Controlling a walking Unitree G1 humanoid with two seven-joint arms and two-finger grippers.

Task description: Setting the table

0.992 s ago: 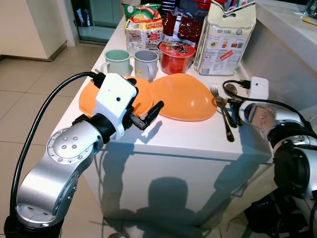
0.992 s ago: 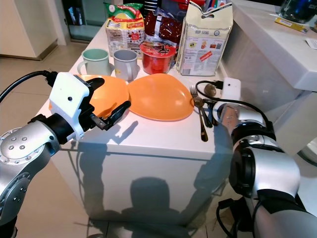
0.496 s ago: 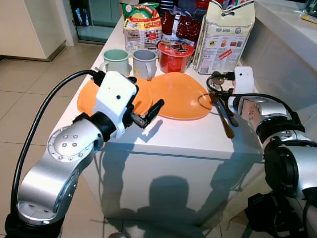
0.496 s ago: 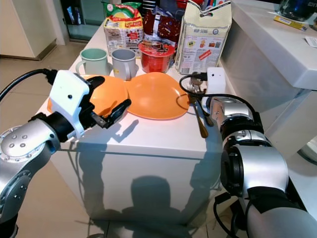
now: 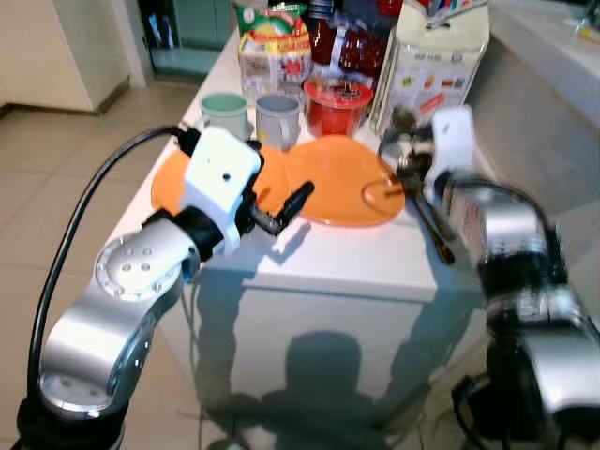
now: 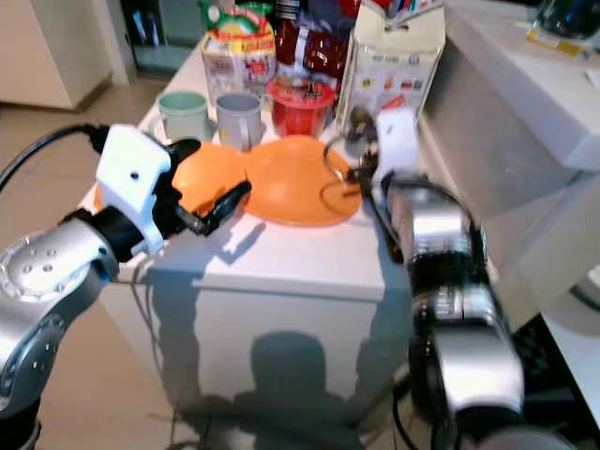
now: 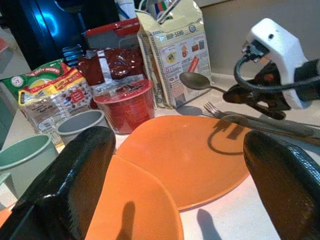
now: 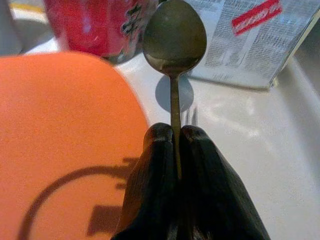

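Right wrist view: right pincer (image 8: 176, 150) clamped tight on the handle of a spoon (image 8: 174, 36), bowl pointing forward, lifted off the white counter (image 8: 240, 145). Spoon hangs above the gap between the near orange plate (image 8: 65, 125) and the flour bag (image 8: 250, 40), with the red cup (image 8: 95, 25) toward 11 o'clock of the bowl.

Left wrist view: left pincer (image 7: 185, 190) spread wide and holding nothing, low over the two overlapping orange plates; second orange plate (image 7: 135, 210) lies under it. A fork (image 7: 220, 112) and more cutlery rest on the counter at 3 o'clock of the near plate, under the right arm. Green mug (image 7: 22, 152) and grey mug (image 7: 80, 125) stand at 10 o'clock, snack packets (image 7: 47, 95) behind them.

Head views: blurred; spoon position beside the far plate edge agrees.

Step in hand, as judged: carrying the spoon to a place setting. To do it well:
- keep the grip high on the handle so the bowl does not swing;
- lower it flat onto bare counter just beside the plate, not on the rim;
- lay it parallel to the fork;
- release only once the bowl touches down;
- mind the dangling cable near the plate.
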